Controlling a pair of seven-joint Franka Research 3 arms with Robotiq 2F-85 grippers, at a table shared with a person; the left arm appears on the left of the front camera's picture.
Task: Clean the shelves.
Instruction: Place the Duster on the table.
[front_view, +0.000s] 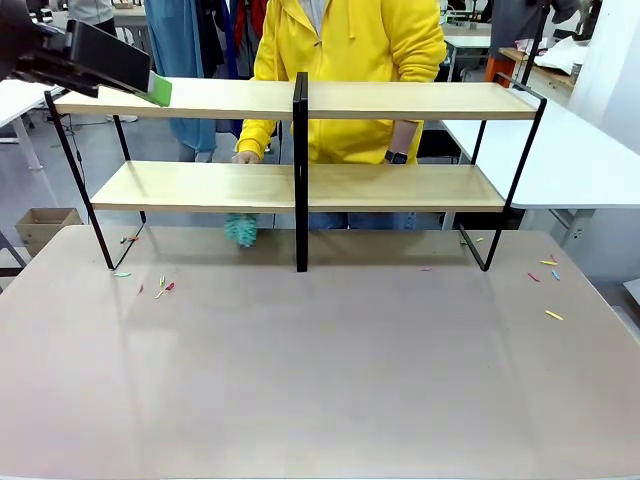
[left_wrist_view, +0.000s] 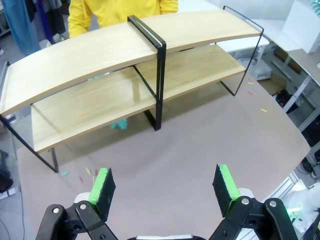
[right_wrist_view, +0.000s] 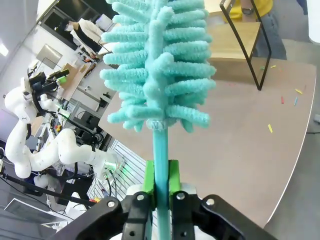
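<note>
The shelves stand across the far half of the table, two light wooden boards on a black frame. My left gripper hovers open and empty, high at the rack's left end, level with the top board. My right gripper is shut on the thin handle of a teal fluffy duster, which points at the rack's end. A person in a yellow hoodie stands behind the rack, one hand at the lower board's back edge. Another teal fluffy piece shows under that board.
Small coloured scraps lie on the table near the rack's left foot and at the right. A white table stands at the right, a cardboard box on the floor at the left.
</note>
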